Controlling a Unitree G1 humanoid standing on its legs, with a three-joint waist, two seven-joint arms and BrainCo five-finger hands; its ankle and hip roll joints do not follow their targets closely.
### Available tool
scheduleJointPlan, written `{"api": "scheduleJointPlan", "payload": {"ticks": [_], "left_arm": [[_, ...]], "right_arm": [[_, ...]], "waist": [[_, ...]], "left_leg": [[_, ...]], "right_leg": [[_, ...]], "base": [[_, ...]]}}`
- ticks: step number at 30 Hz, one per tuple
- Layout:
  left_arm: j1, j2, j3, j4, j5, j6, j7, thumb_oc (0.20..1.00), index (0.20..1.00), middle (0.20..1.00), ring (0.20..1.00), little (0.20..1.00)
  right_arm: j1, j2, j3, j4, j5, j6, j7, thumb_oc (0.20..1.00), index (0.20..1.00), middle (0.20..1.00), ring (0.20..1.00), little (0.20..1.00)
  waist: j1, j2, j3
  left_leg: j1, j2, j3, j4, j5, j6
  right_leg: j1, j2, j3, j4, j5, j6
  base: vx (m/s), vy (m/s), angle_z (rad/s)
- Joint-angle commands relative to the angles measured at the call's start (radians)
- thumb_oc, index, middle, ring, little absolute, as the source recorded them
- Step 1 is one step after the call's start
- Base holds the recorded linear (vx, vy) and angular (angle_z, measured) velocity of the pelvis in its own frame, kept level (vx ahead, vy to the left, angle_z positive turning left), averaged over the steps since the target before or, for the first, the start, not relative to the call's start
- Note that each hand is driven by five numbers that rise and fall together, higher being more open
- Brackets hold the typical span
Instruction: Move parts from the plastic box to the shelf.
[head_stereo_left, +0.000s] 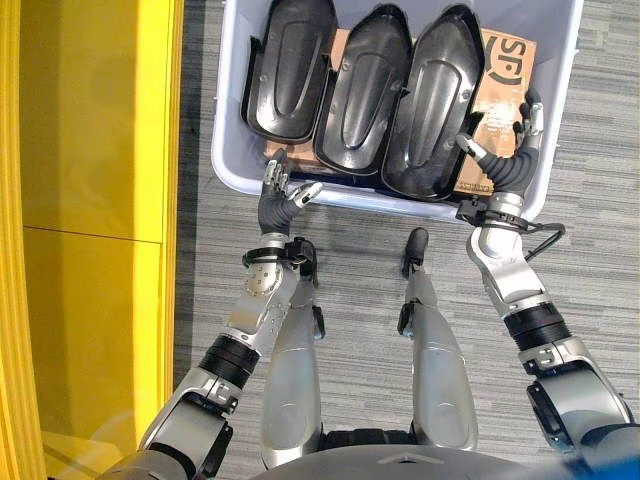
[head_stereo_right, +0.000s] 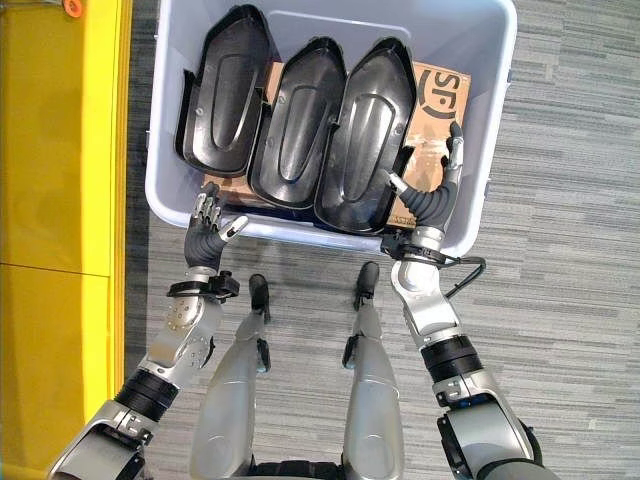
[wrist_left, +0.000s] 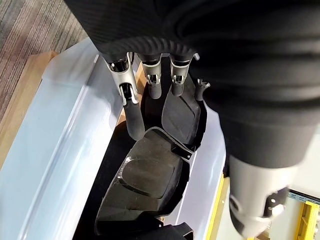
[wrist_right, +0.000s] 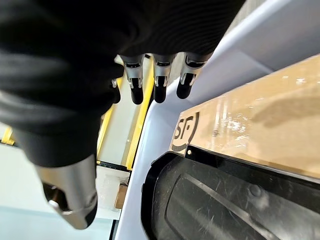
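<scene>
- from the head views you see the plastic box (head_stereo_right: 160, 190) on grey striped carpet (head_stereo_right: 570, 150), with a yellow shelf (head_stereo_right: 60, 150) running along the robot's left.
- count three black parts (head_stereo_right: 290, 125) in the box, side by side on a sheet of cardboard (head_stereo_right: 440, 100), none lifted.
- your left hand (head_stereo_right: 205, 235) sits at the box's near rim, fingers loosely spread, holding nothing.
- your right hand (head_stereo_right: 435, 200) reaches over the near right corner of the box, fingers straight, thumb next to the rightmost part's edge; you cannot tell whether it touches.
- the left wrist view adds what the head views lack: straight fingers (wrist_left: 131, 117) poised above the parts, apart from them.
- the right wrist view shows its fingers (wrist_right: 159, 85) clear of the cardboard and the box wall.
</scene>
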Motion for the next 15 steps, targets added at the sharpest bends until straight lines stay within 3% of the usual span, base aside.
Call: {"api": "scheduleJointPlan", "payload": {"ticks": [1,15], "left_arm": [[0.063,0.022,0.023,-0.112,0.033,-0.013,0.011,1.0,1.0,1.0,1.0,1.0],[0.101,0.029,0.041,-0.126,0.046,-0.002,0.029,1.0,1.0,1.0,1.0,1.0]], "right_arm": [[0.022,0.009,-0.047,-0.121,0.044,-0.082,0.014,1.0,1.0,1.0,1.0,1.0],[0.125,0.063,-0.027,-0.141,0.159,-0.088,0.044,1.0,1.0,1.0,1.0,1.0]], "waist": [[-0.009,0.016,-0.024],[-0.011,0.001,-0.023]], "left_leg": [[0.015,0.003,-0.021,0.044,-0.044,0.001],[0.012,-0.003,-0.021,0.05,-0.047,0.008]], "right_leg": [[0.027,-0.079,0.063,0.218,-0.157,0.1],[0.046,-0.088,0.057,0.203,-0.146,0.103]], "base": [[0.0,0.0,0.0],[0.0,0.0,0.0]]}}
